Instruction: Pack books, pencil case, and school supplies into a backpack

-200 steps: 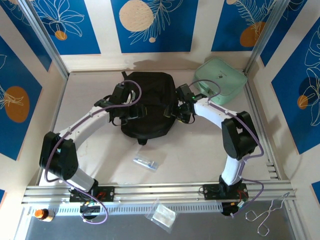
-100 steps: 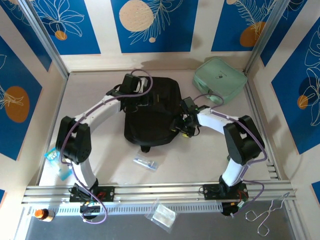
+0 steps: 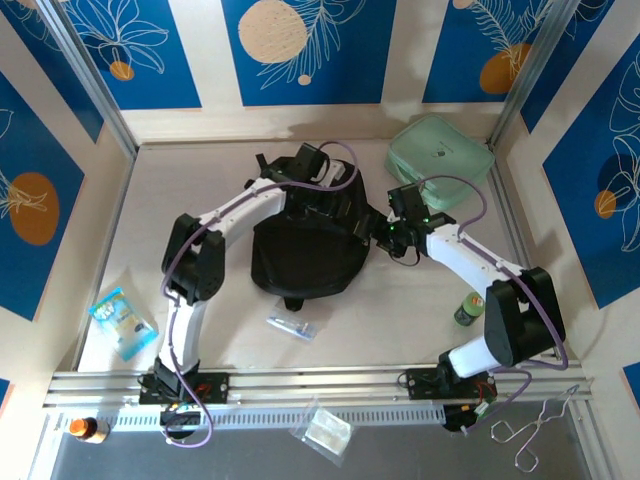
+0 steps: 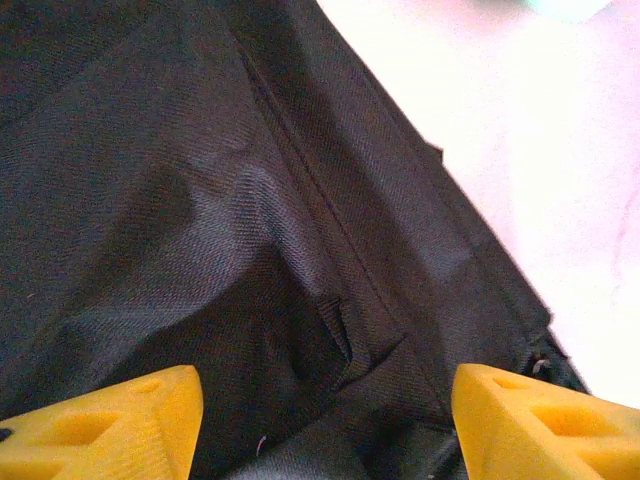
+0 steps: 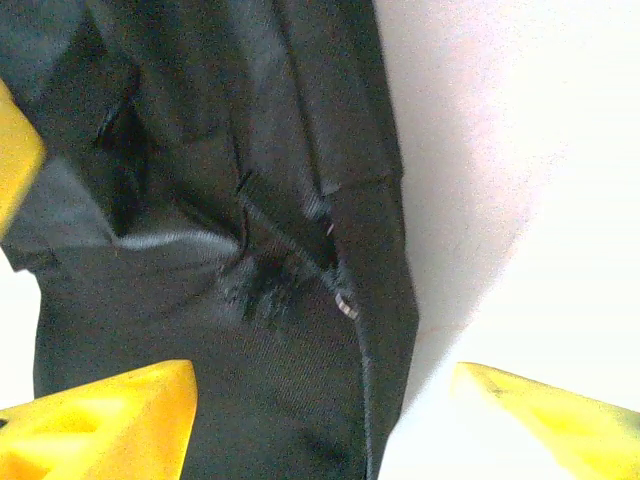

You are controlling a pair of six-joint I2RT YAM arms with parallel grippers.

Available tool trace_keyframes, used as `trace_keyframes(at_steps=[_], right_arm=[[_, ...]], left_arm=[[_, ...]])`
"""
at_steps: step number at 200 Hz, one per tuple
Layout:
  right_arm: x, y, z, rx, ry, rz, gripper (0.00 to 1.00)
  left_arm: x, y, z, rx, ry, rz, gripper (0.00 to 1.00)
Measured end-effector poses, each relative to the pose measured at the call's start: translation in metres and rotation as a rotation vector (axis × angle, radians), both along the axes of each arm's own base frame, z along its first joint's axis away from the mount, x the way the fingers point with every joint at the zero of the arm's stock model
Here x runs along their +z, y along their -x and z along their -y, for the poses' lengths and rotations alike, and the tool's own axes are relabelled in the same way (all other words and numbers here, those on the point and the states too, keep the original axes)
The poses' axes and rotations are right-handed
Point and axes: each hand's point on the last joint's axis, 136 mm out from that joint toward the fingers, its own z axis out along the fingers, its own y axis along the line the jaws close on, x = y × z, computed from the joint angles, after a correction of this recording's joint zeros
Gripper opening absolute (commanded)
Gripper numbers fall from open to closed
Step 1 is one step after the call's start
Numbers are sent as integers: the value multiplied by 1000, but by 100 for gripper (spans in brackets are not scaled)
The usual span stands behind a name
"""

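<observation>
The backpack lies in the middle of the table, with the left arm bent over its far end. The left gripper hangs over the far right corner of the bag. In its wrist view the two yellow fingers stand wide apart above the black cloth and a seam, and they hold nothing. The right gripper is at the right edge of the bag. Its jaws are also spread, one finger over the fabric and the other over the bare table, and nothing is between them. A small zip pull seems to show at that edge, but whether the zip is open cannot be told.

The packing seems to be at an early stage. The pencil case, a flat pouch with bluish content as far as one can judge, lies near the left front corner, well apart from the bag. A small clear packet lies just in front of the bag, and a little green-capped bottle stands near the right arm. These are not yet packed. Whether the books are already inside cannot be told. The mint-green case rests in the far right corner.
</observation>
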Motion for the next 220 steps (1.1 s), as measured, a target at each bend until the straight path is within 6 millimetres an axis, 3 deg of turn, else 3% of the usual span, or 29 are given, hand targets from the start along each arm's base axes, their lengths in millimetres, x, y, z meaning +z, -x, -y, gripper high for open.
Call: trace_keyframes(at_steps=[69,92,167,220], right_arm=[[3,-9,8,-42,-16,16,67],[4,-12,12,-59,-21,18,67],[-1,-13,12,-66,-22,6,67],[-3,-13,12,-74,-24,-4,66]], left_arm=[[-30,-8,-2,13,-200,0,57],[-37,-11,-3,16,-233,-8,48],[-20,-15,-8,147,-220,-40,27],[-21,-13,-11,194,-210,-72,11]])
